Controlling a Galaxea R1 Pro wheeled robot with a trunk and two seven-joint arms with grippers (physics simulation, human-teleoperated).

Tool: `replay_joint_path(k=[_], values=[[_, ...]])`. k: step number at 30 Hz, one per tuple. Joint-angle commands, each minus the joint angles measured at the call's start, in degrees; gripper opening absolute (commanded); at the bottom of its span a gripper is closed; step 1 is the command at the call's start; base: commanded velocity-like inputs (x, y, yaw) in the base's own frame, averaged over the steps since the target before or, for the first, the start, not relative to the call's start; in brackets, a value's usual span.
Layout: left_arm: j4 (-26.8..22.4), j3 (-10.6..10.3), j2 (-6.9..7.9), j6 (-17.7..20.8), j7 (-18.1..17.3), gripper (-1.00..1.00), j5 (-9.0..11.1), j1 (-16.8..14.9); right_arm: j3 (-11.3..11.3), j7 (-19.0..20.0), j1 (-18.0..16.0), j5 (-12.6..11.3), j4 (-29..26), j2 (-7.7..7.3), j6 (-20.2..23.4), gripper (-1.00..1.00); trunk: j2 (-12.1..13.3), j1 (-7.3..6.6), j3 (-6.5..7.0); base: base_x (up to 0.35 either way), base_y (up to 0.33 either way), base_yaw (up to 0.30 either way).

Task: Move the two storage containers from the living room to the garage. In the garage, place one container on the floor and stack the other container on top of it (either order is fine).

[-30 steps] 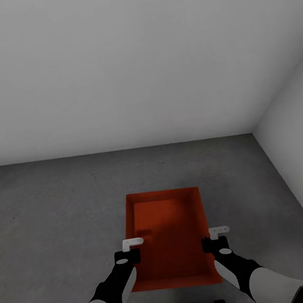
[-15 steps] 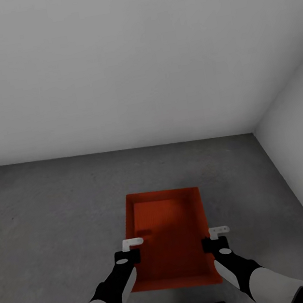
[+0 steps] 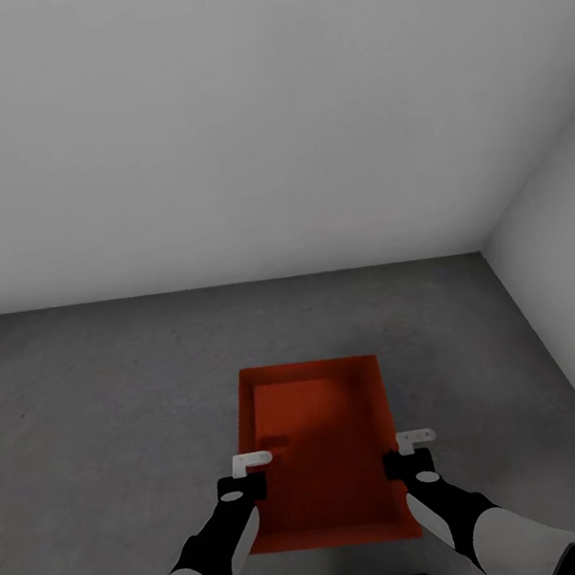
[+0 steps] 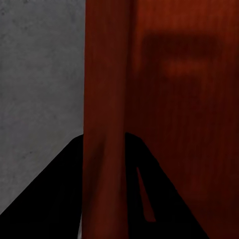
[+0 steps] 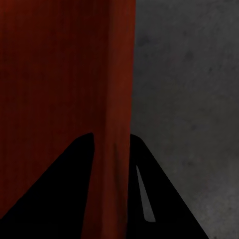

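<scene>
One orange-red storage container, an open-top tray, sits low in front of me over the dark grey garage floor. My left gripper is shut on its left side wall and my right gripper on its right side wall. The left wrist view has the container's wall running between the dark fingers of the left gripper. The right wrist view has the other wall pinched in the right gripper. I cannot tell whether the tray touches the floor.
A plain pale grey wall stands ahead. A second wall closes in at the right and meets it in a corner. Mottled concrete stretches away to the left of the tray.
</scene>
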Motion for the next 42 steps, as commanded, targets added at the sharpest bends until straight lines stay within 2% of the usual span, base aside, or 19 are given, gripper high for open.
replay_joint_path(k=[1,24,28,39,42], values=[[0.1,-0.4,0.54,0.7,0.9,-1.0,0.5,0.0,0.1,-0.7,-0.1,0.6,-0.1,-2.26,-0.7,-1.0,-0.5,0.24,-0.23,0.0,0.0,0.0],[0.1,-0.4,0.54,0.7,0.9,-1.0,0.5,0.0,0.1,-0.7,-0.1,0.6,-0.1,-2.27,-0.7,-1.0,-9.7,5.29,-4.36,0.0,0.0,0.0],[0.1,-0.4,0.54,0.7,1.0,-1.0,0.4,0.0,0.1,-0.7,-0.1,0.6,-0.1,-2.27,-0.7,-1.0,-9.7,5.29,-4.36,0.0,0.0,0.0],[0.1,-0.4,0.54,0.7,1.0,-1.0,0.5,0.0,0.1,-0.7,-0.1,0.6,-0.1,-2.27,-0.7,-1.0,-14.1,7.71,-6.34,0.0,0.0,0.0],[0.1,-0.3,0.54,0.7,1.0,-1.0,0.5,0.0,0.1,-0.7,-0.1,0.6,-0.1,-2.27,-0.7,-1.0,-14.1,7.71,-6.34,0.0,0.0,0.0]])
